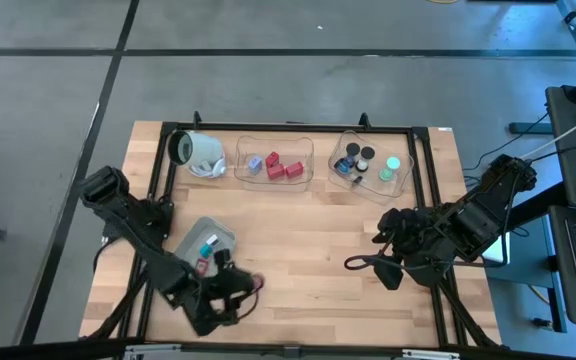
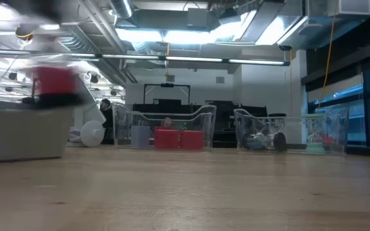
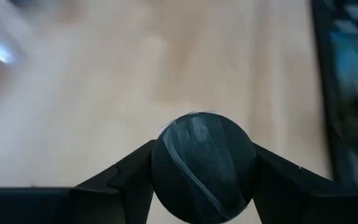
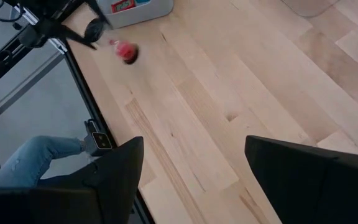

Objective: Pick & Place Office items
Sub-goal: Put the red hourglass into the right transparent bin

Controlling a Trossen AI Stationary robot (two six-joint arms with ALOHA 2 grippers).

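My left gripper [image 1: 248, 287] hovers near the table's front left and is shut on a small round piece, black on its end face [image 3: 202, 167] and red along its side [image 4: 124, 51]. Just behind it a grey-blue tray [image 1: 208, 243] holds a teal and a red piece. At the back, one clear tray [image 1: 274, 160] holds red blocks and a blue one. Another clear tray [image 1: 371, 163] holds black cylinders and a mint-green disc. My right gripper [image 4: 194, 155] hangs open above the table's right side, nothing between its fingers. My left gripper pinches the round piece by its two opposite curved sides [image 3: 160, 163] between its two fingers [image 3: 129, 174]. The black end face is turned toward the wrist camera. The fingers slant down toward the table, and the piece [image 2: 56, 83] sits lifted clear of the tabletop.
A white cylinder with a dark end [image 1: 196, 152] lies at the back left beside the clear trays. Bare wood [image 1: 308, 250] spreads between the two arms. A black frame [image 1: 423, 180] borders the table. A person's leg [image 4: 30, 162] shows beyond the table's edge.
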